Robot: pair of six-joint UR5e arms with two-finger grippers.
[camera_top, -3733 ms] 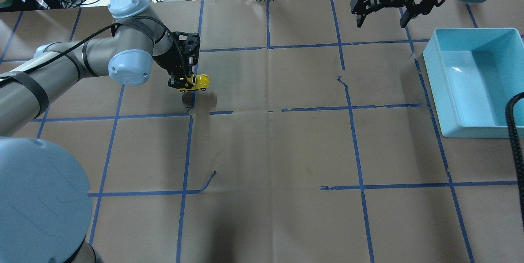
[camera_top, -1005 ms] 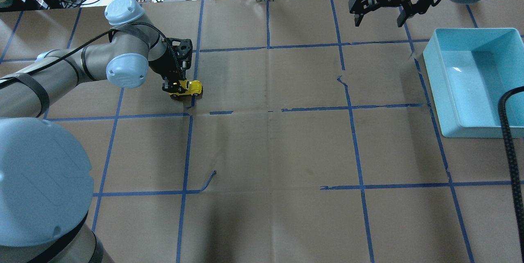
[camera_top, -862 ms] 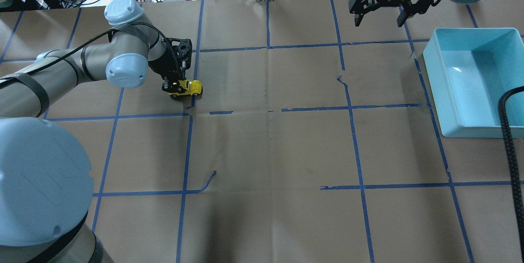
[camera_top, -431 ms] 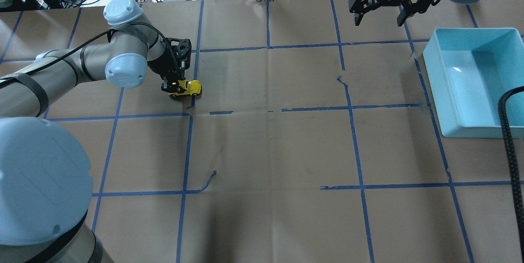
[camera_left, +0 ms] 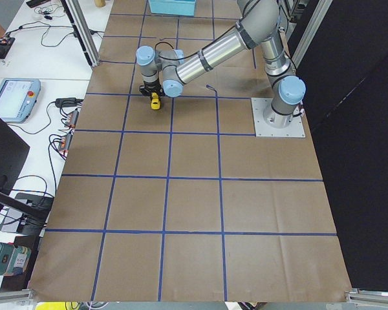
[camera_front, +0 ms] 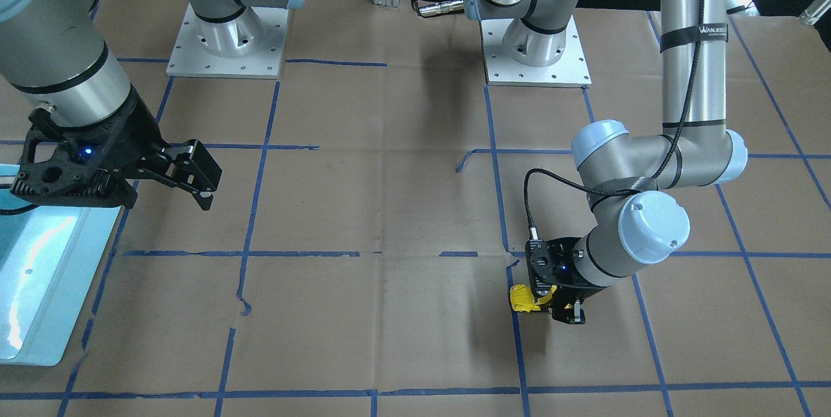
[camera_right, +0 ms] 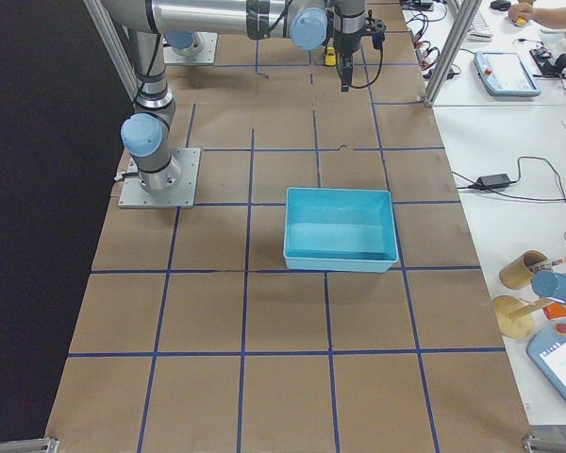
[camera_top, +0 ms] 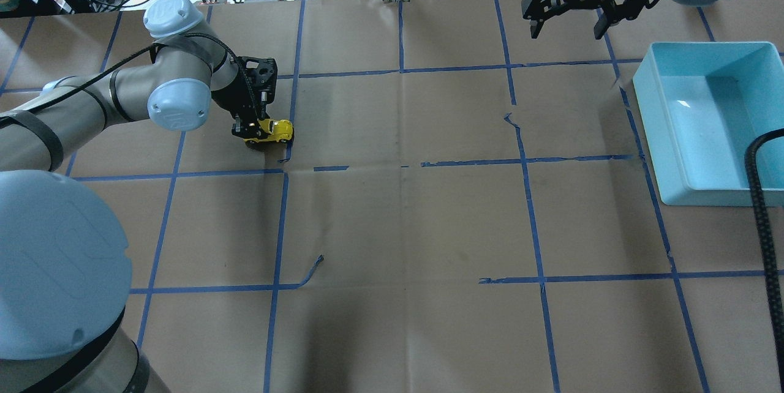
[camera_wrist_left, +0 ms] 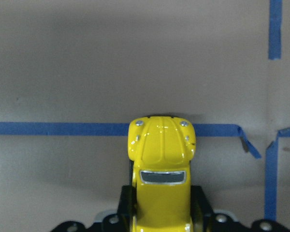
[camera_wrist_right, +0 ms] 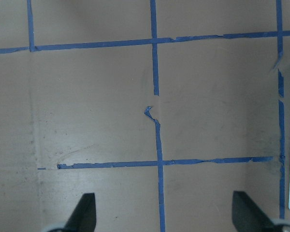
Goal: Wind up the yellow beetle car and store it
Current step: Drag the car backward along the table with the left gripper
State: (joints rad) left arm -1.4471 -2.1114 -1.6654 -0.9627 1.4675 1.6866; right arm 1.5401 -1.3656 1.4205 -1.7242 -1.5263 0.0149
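The yellow beetle car (camera_top: 274, 130) rests low on the brown paper near a blue tape line, with my left gripper (camera_top: 256, 132) shut on its rear half. In the left wrist view the car (camera_wrist_left: 161, 169) points away from the camera, its hood over the tape line, a finger on each side. It also shows in the front view (camera_front: 523, 298), the left view (camera_left: 155, 101) and the right view (camera_right: 330, 57). My right gripper (camera_top: 568, 24) hangs open and empty high over the far right of the table, its fingertips (camera_wrist_right: 84, 212) wide apart.
A light blue bin (camera_top: 710, 120) stands at the right edge of the table, also in the right view (camera_right: 341, 229). Blue tape lines grid the brown paper, some torn (camera_top: 312, 270). Cables and boxes lie beyond the far edge.
My left gripper, still holding the car, came down to the paper and then drew it back to the left along the surface. The right arm has stayed still.
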